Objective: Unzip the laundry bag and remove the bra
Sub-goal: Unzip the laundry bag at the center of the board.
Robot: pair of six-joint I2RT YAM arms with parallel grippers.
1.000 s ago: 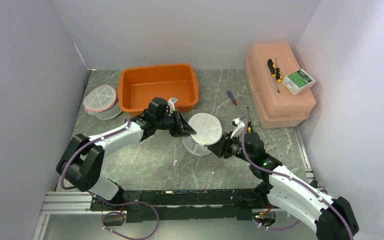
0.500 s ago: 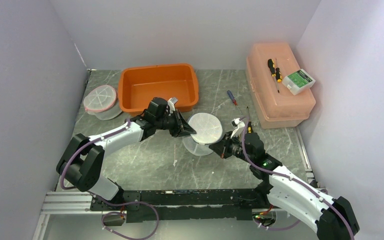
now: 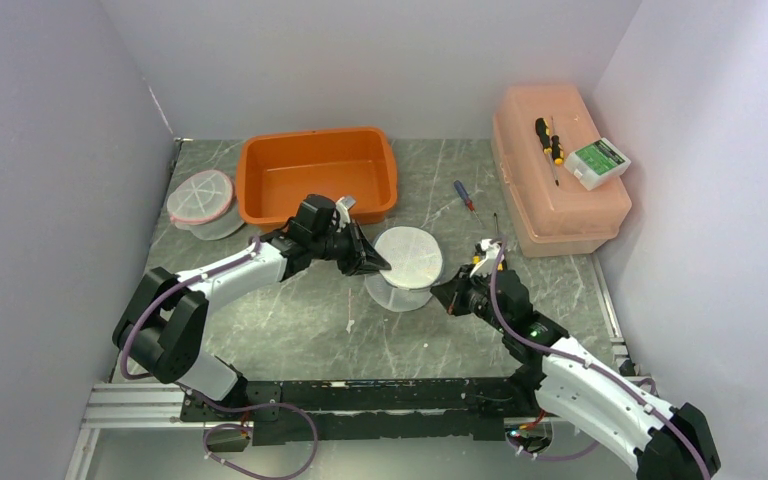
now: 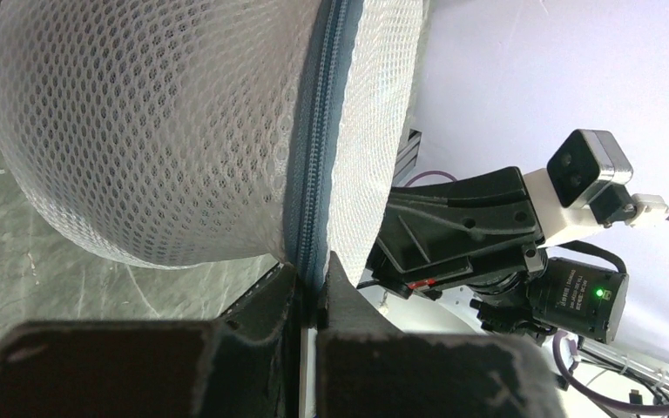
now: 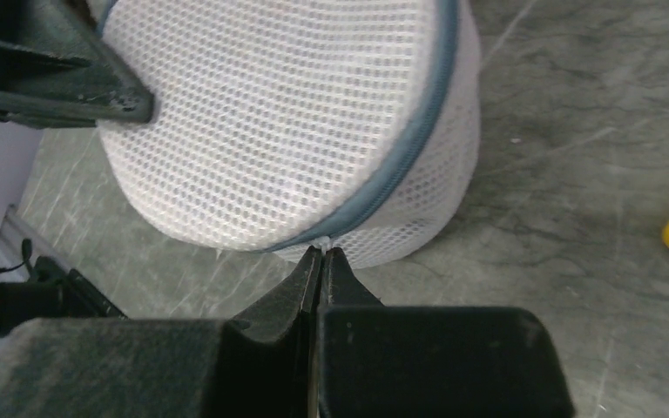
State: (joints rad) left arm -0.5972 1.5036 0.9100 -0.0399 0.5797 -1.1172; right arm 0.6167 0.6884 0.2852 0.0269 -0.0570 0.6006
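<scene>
Centrally, left gripper (image 4: 312,274) and right gripper (image 5: 323,254) each clamp tight on the grey zipper (image 5: 401,165) of the drum-shaped, honeycomb-mesh laundry bag (image 3: 407,262).

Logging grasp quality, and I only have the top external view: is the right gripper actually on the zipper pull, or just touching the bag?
Observer: In the right wrist view, the right gripper is shut on a small white tab at the zipper.
Operator: And the left?
Observer: The left gripper pinches the laundry bag on its zipper seam.
Operator: Any opening yet?
Observer: No; the zipper stretches both wrist views show are closed.
</scene>
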